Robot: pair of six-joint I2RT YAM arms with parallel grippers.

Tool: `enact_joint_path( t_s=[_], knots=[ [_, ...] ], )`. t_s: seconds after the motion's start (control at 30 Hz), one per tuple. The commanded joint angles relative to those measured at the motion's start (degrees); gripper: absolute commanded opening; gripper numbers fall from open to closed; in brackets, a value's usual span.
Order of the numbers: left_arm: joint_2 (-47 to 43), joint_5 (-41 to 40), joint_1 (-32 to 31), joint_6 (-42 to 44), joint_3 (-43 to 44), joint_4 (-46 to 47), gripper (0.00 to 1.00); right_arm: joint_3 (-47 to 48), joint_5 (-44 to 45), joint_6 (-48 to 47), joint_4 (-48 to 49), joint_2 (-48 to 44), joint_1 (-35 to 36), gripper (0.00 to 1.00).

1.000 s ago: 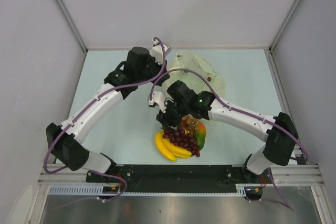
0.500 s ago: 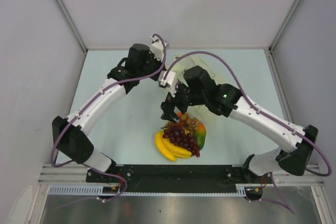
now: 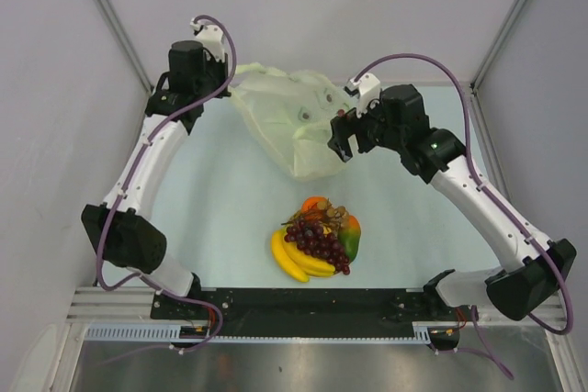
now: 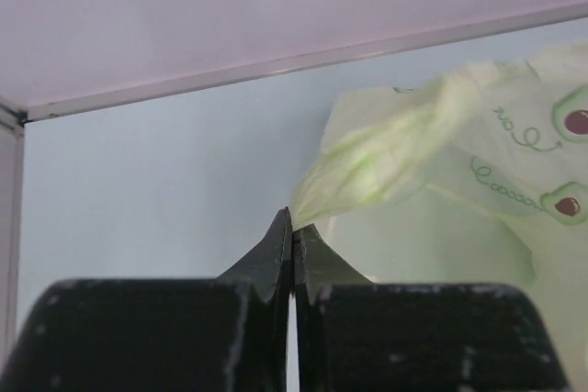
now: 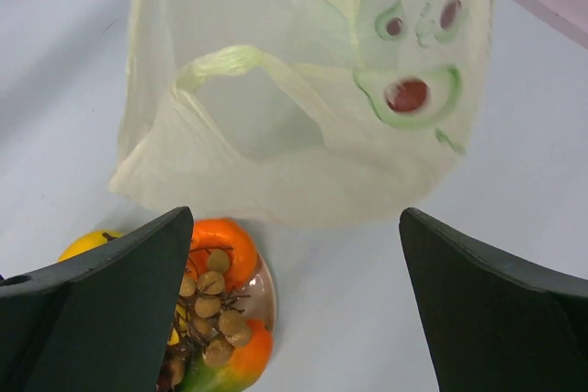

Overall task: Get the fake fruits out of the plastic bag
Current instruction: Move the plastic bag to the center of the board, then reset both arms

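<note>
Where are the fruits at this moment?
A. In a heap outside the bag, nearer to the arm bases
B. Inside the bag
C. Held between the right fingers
A: the top view shows the fruits heaped apart from the bag, and the right fingers stand open with nothing between them.
</note>
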Motion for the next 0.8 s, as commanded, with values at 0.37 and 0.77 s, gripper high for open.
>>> enact_joint_path(
  t_s=[0.37, 0.77],
  knots=[
    [-20.4, 0.0, 0.6, 3.5, -7.1, -1.9, 1.00, -9.9, 11.1, 9.9, 4.1, -8.1, -13.7, 1.00],
    [-33.1, -1.7, 0.6, 4.2, -18.3, -7.8, 1.00, -21.7, 32.0, 15.5, -7.5, -18.4, -13.8, 1.00]
  ],
)
